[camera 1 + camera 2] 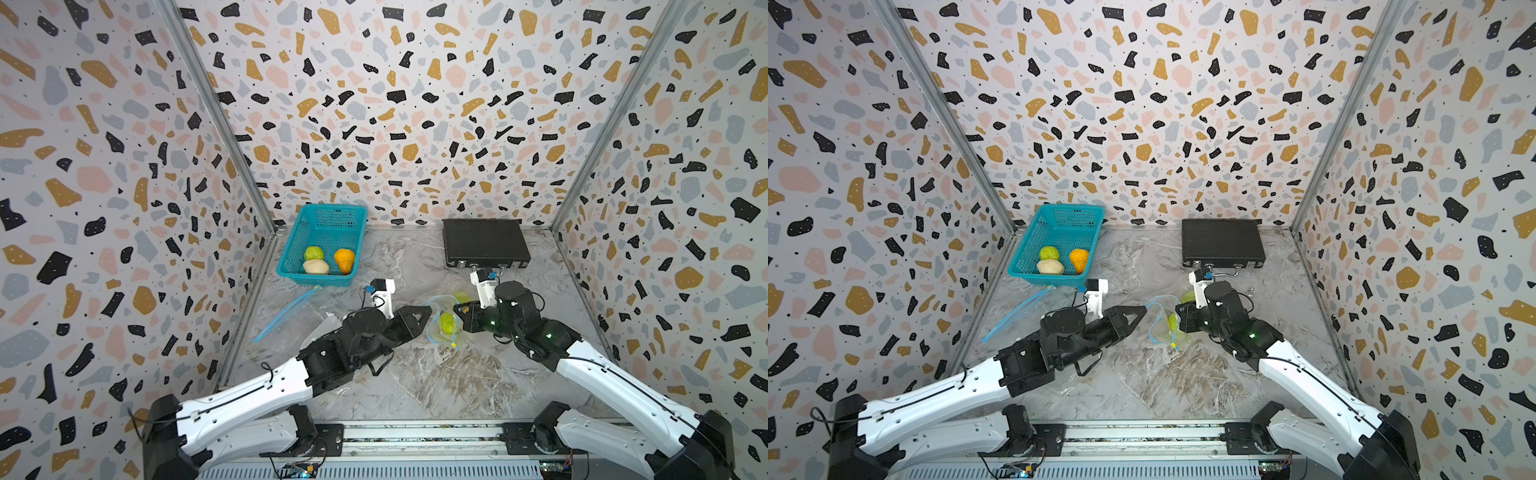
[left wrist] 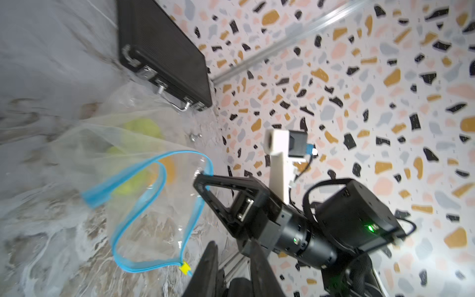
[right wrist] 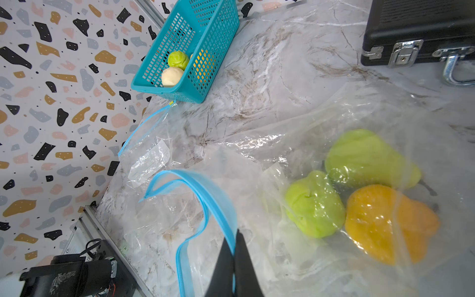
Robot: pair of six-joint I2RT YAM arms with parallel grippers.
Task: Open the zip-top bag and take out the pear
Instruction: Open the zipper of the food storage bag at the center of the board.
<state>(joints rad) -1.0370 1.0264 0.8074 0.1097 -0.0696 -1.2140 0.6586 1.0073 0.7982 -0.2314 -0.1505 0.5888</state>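
Note:
A clear zip-top bag [image 1: 432, 332] with a blue zip rim lies mid-table, its mouth [image 2: 117, 231] gaping in a loop. Inside it are a pale green pear [image 3: 365, 159], a rounder green fruit [image 3: 314, 204] and an orange fruit [image 3: 385, 221]. My right gripper [image 3: 234, 246] is shut on the blue rim and holds that side of the mouth up; in a top view it [image 1: 456, 309] sits at the bag's right side. My left gripper [image 1: 429, 310] points at the mouth from the left. Its jaws [image 2: 234, 259] stand a little apart with nothing between them, beside the yellow slider [image 2: 184, 267].
A second, empty zip-top bag [image 1: 286, 309] lies flat at the left, under my left arm. Behind it stands a teal basket [image 1: 328, 210] holding three fruits. At the back right lies a shut black case [image 1: 484, 243]. Patterned walls close in three sides.

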